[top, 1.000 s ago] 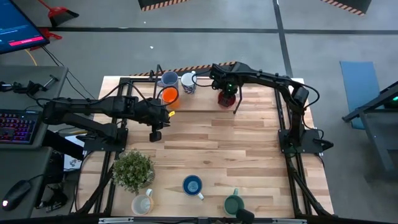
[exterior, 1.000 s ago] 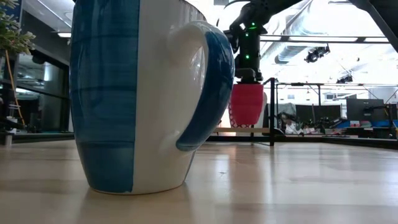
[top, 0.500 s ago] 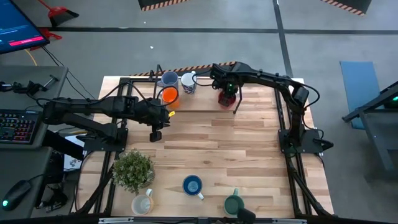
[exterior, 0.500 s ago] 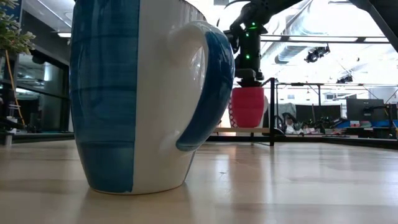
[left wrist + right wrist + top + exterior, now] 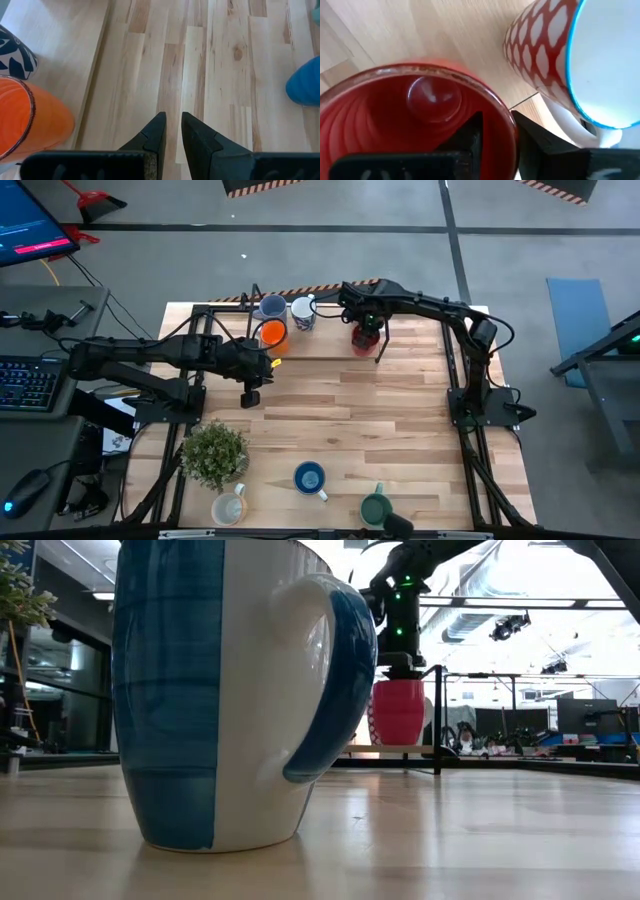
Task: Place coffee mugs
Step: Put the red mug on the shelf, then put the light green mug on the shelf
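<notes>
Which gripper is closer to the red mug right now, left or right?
Right. The right gripper straddles the red mug's rim; the left gripper hangs far off, nearer the orange mug.

Both my arms are dark, nearly black, built of slim tubular links joined by chunkier joint housings. The left arm (image 5: 160, 355) carries thin black cables along its links. The right arm (image 5: 430, 308) shows small green lights near its wrist, seen from above and from the low camera. Each hand ends in two matte black, wedge-shaped fingers (image 5: 155, 135) with flat faces. The left hand (image 5: 170, 131) has a rough, pale-speckled strip across its front edge.
</notes>
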Motion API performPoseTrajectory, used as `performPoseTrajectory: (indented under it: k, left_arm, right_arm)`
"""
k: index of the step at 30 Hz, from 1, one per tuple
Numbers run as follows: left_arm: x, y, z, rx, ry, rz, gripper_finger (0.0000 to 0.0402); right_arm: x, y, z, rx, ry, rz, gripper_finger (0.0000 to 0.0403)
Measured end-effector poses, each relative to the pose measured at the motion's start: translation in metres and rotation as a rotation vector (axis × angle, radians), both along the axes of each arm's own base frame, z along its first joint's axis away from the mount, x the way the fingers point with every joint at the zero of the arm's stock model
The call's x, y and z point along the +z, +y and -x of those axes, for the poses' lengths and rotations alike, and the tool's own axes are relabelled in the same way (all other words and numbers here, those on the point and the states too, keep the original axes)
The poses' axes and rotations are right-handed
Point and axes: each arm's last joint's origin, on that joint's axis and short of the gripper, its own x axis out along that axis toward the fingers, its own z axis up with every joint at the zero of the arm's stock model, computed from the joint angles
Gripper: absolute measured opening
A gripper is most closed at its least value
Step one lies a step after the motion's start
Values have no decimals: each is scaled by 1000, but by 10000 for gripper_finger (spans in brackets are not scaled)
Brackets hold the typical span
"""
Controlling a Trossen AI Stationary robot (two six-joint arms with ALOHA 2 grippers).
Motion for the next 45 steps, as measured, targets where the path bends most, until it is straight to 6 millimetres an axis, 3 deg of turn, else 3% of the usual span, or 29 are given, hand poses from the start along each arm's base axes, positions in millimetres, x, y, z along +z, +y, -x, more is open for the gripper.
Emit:
performPoseTrajectory:
  k: [13,17,21,25,29,34,37,45]
  left_arm:
    - [0,0,0,-1,0,-1,51]
    - [0,0,0,-1,0,-1,51]
    - [0,0,0,-1,0,-1,51]
    - [0,0,0,-1,0,0,51]
    - [0,0,0,-2,0,0,51]
    - [1,-1,-2,-23,-24,32,51]
    - [2,-2,-3,-23,-35,66,51]
    - [2,-4,-3,18,-44,113,51]
  right_arm:
    - [58,2,1,-57,-65,14,76]
    - [82,8,1,-99,-150,-54,76]
    - [103,29,-5,-31,-270,-218,76]
    - [117,64,-10,134,-302,-411,76]
    - [121,114,-17,335,-327,-532,76]
    - [104,181,-11,498,-178,-478,76]
    - [94,216,1,501,-152,-478,76]
    - [70,299,34,423,-328,-484,76]
